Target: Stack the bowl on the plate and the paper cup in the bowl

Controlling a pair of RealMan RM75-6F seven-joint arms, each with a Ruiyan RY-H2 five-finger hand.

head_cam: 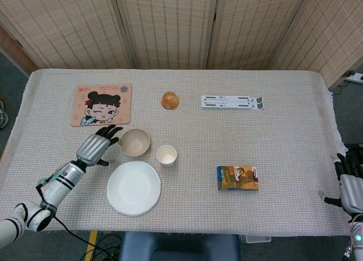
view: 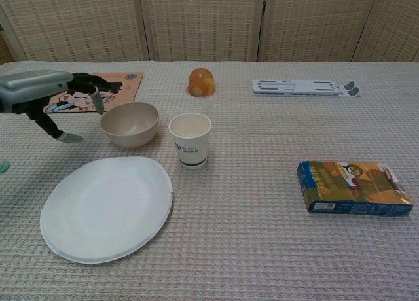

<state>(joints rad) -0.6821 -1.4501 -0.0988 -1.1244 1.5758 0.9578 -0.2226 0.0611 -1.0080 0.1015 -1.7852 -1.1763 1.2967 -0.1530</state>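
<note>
Head view first: the left hand [head_cam: 97, 146] hovers just left of the bowl [head_cam: 135, 142], fingers spread and empty, fingertips close to the rim though contact is hard to judge; the bowl sits on the cloth just above the plate [head_cam: 134, 188], with the paper cup [head_cam: 167, 155] beside it on the right; the right hand [head_cam: 351, 188] is cut off at the frame's lower right edge, off the table [head_cam: 283, 142], fingers apart and empty as far as shows. Chest view next: the left hand [view: 46, 95] comes in from the left edge, fingers loosely apart beside the bowl [view: 129, 123]; its wrist is out of frame; the paper cup [view: 190, 139] stands upright to the right of the bowl; the right hand does not show.
</note>
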